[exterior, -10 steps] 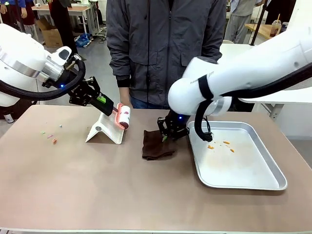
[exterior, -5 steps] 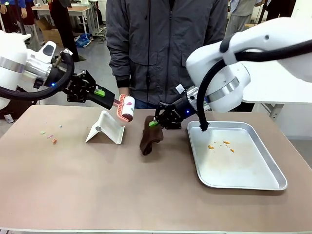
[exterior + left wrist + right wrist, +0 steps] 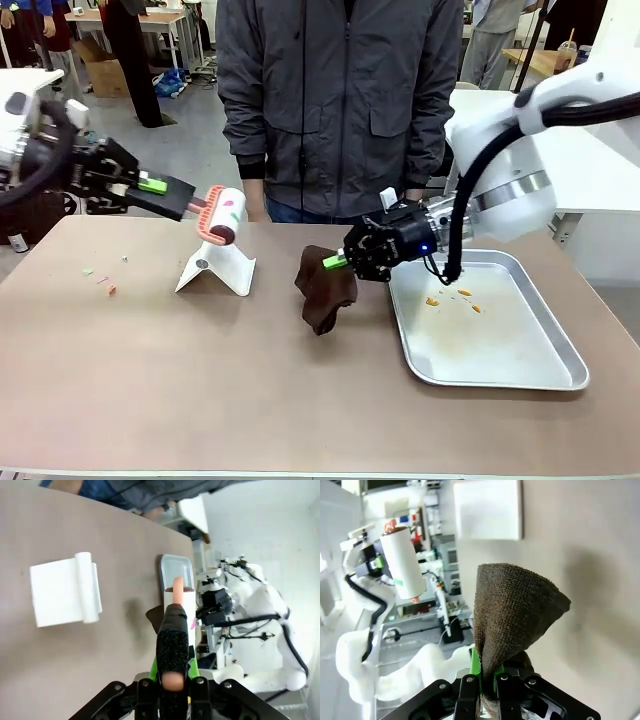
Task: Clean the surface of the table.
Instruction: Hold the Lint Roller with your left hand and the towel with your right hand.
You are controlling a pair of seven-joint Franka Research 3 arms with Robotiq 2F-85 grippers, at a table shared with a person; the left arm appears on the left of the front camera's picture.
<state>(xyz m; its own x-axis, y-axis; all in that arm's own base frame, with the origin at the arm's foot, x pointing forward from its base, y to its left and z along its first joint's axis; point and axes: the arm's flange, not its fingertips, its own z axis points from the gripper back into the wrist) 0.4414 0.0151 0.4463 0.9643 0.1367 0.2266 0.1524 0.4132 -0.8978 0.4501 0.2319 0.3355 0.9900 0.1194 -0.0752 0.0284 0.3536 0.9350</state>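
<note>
The taupe table (image 3: 200, 390) carries a few small coloured crumbs (image 3: 105, 284) at its left side. My left gripper (image 3: 172, 192) is shut on the pink handle of a lint roller (image 3: 221, 213), held in the air above a white folded stand (image 3: 215, 268). In the left wrist view the gripper (image 3: 172, 682) clamps the roller's handle (image 3: 173, 680). My right gripper (image 3: 342, 262) is shut on a dark brown cloth (image 3: 325, 287), which hangs just above the table's middle. The right wrist view shows the gripper (image 3: 487, 681) pinching the cloth (image 3: 515, 610) by one edge.
A silver metal tray (image 3: 545, 355) lies at the right with orange crumbs (image 3: 450, 298) in it. A person in a grey jacket (image 3: 340, 100) stands at the far edge, behind the stand and the cloth. The near half of the table is bare.
My right gripper has lifted the brown cloth off the table. My left gripper has drawn back to the left and raised the lint roller off the stand.
</note>
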